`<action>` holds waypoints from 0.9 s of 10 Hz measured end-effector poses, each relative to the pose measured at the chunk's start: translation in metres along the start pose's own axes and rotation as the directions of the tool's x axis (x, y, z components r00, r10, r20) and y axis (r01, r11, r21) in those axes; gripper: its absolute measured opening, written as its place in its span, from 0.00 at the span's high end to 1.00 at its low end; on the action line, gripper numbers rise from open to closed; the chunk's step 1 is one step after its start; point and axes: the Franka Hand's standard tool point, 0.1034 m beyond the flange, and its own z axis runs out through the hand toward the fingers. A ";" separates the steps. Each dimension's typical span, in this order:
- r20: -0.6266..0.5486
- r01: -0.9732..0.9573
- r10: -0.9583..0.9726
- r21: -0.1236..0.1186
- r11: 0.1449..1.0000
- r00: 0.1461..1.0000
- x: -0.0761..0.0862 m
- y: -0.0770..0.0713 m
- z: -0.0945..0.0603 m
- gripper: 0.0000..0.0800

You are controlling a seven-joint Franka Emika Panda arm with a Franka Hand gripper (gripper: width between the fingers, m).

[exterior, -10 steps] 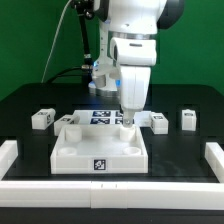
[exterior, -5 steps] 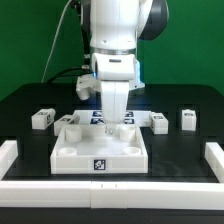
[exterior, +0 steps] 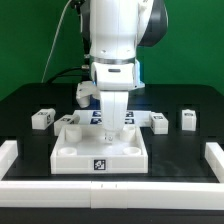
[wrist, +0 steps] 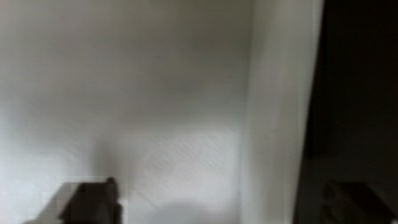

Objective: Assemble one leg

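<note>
Several legs, small white blocks with black-and-white tags, stand on the black table in the exterior view. Two are at the left (exterior: 41,119) (exterior: 68,121) and two at the right (exterior: 159,122) (exterior: 187,119). The large white square tray-like part (exterior: 100,152) lies in the middle with a tag on its front wall. My gripper (exterior: 112,128) hangs low over the tray's rear half, pointing straight down. In the wrist view the two dark fingertips (wrist: 89,205) stand wide apart over a blurred white surface (wrist: 143,100), with the tray's wall between them. The gripper (wrist: 217,205) is open and empty.
The marker board (exterior: 98,116) lies flat behind the tray, partly hidden by the arm. White raised rails border the table at the left (exterior: 8,153), right (exterior: 214,153) and front (exterior: 110,188). A cable runs behind the arm before the green backdrop.
The arm has swung toward the exterior view's left, from over the tray's rear right corner to its rear middle, and has settled slightly lower. The legs and tray have not moved.
</note>
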 end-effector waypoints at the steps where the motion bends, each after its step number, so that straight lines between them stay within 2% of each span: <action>1: 0.000 0.000 0.000 0.000 1.000 1.000 0.000 0.000 0.000 0.39; 2: 0.000 0.000 0.000 0.000 1.000 1.000 0.000 0.000 0.000 0.64; 3: 0.000 0.000 0.000 0.001 1.000 1.000 0.000 0.000 0.000 0.81; 4: 0.000 -0.001 0.001 -0.001 1.000 1.000 0.000 0.000 0.000 0.81; 5: 0.000 -0.001 0.001 -0.007 1.000 1.000 0.000 0.001 -0.001 0.92; 9: 0.000 -0.001 0.001 -0.008 1.000 1.000 0.000 0.002 -0.001 0.92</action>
